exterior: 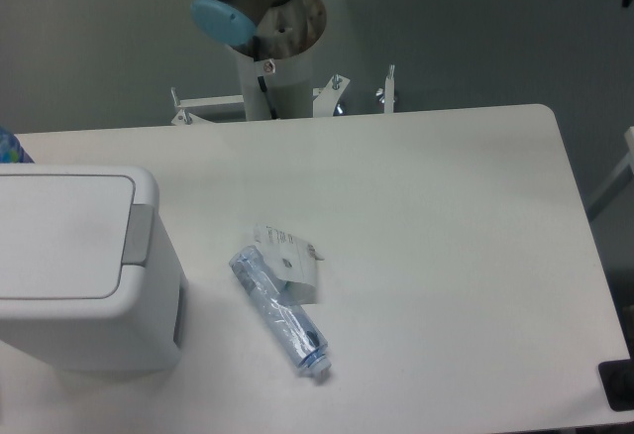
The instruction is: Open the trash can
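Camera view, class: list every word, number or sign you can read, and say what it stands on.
None can be read.
Bottle: its white label carries dark print, too small and blurred to read.
Trash can: no text visible.
Arm base: small tag, unreadable.

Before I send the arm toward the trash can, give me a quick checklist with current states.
1. Trash can upright on the table: ok.
2. Lid shut, so the task is not yet done: ok to start.
3. Grey hinge strip on the lid's right side, facing the bottle: ok, visible.
4. Bottle lying apart from the can, not touching it: ok.
5. Fingers' position and opening: high above the table, ordered fully open.
6. Lid's left edge free: cannot tell, cut off by the frame.
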You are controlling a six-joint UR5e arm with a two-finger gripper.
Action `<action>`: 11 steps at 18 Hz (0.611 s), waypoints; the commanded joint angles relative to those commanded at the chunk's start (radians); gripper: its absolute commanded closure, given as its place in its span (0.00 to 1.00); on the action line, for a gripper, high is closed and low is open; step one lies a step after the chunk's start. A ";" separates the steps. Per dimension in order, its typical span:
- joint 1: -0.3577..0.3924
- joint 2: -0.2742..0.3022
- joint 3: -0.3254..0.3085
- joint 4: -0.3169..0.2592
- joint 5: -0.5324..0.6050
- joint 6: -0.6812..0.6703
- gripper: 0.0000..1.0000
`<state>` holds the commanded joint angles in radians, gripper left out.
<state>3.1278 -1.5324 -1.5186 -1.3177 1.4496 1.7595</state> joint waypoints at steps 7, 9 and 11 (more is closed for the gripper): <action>-0.006 -0.003 0.005 0.014 -0.028 -0.017 0.00; -0.011 -0.005 0.008 0.017 -0.029 -0.060 0.00; -0.017 -0.006 0.011 0.020 -0.064 -0.128 0.00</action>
<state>3.1109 -1.5386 -1.5079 -1.2978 1.3854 1.6310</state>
